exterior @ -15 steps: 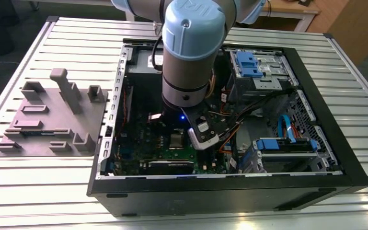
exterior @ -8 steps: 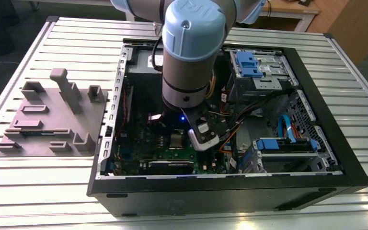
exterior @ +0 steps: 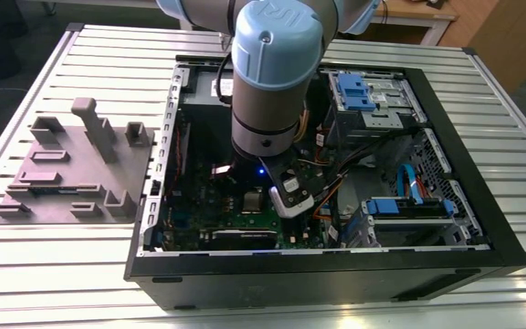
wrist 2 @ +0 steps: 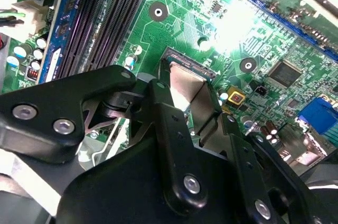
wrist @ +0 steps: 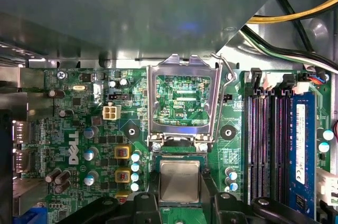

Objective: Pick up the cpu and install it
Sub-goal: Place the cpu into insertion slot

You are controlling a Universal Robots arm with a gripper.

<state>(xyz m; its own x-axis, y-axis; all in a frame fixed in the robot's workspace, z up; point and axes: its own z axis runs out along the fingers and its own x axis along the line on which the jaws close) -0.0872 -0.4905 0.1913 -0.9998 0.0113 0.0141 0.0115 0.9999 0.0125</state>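
while apparently gripped, one cpu [wrist: 179,180] meets one socket [wrist: 179,152].

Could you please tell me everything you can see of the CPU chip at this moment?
The CPU, a small flat square chip with a shiny silver metal top, shows in both wrist views, lying level between the black gripper's fingers, which stand close against its opposite sides. Its lid looks like brushed metal with a darker rim. It sits just over or in the socket on the green motherboard; whether it is seated cannot be told. The hinged silver metal frame beside it stands swung open.
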